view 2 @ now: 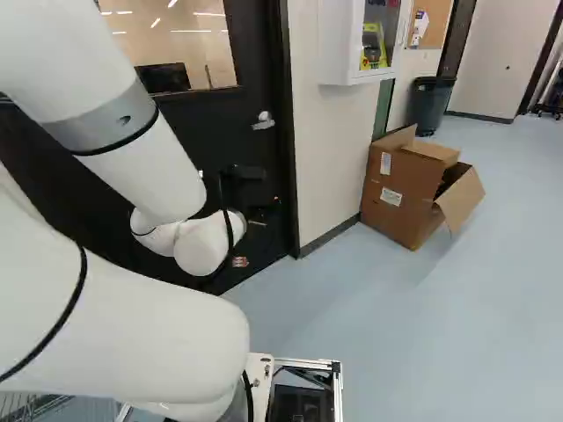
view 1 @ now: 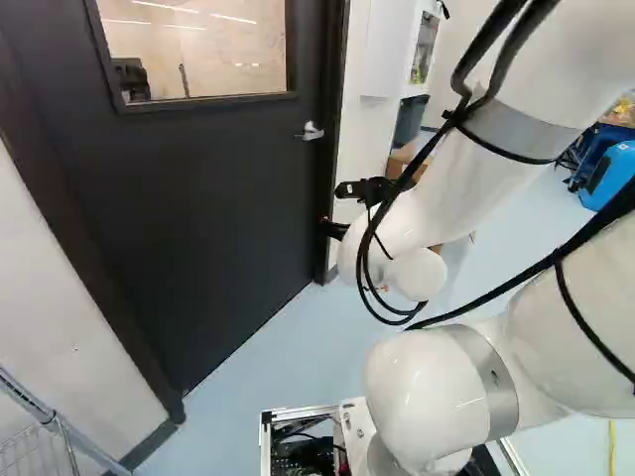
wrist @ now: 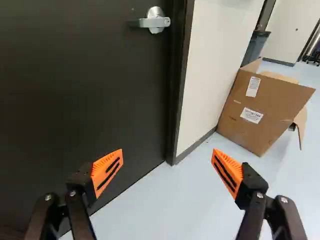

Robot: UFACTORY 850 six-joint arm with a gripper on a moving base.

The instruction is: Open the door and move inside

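Note:
In the right base view my gripper (view 2: 258, 230) is in front of the lower part of the dark door (view 2: 255, 88), below the silver lever handle (view 2: 263, 121). The left base view shows the closed door (view 1: 198, 198) with its window and handle (view 1: 311, 131). Seen from the wrist, the gripper (wrist: 167, 171) has its orange-padded fingers spread wide with nothing between them. The handle (wrist: 156, 21) lies ahead of and above the fingers, near the door's latch-side edge, untouched. Its lever points toward the door's middle.
Beside the door frame (wrist: 181, 80) is a white wall (view 2: 325, 158). An opened cardboard box (view 2: 409, 189) stands against it, with a grey bin (view 2: 429, 104) beyond. A white cabinet (view 2: 356, 44) hangs there. A wire rack (view 1: 40, 421) is at the lower left of the left base view.

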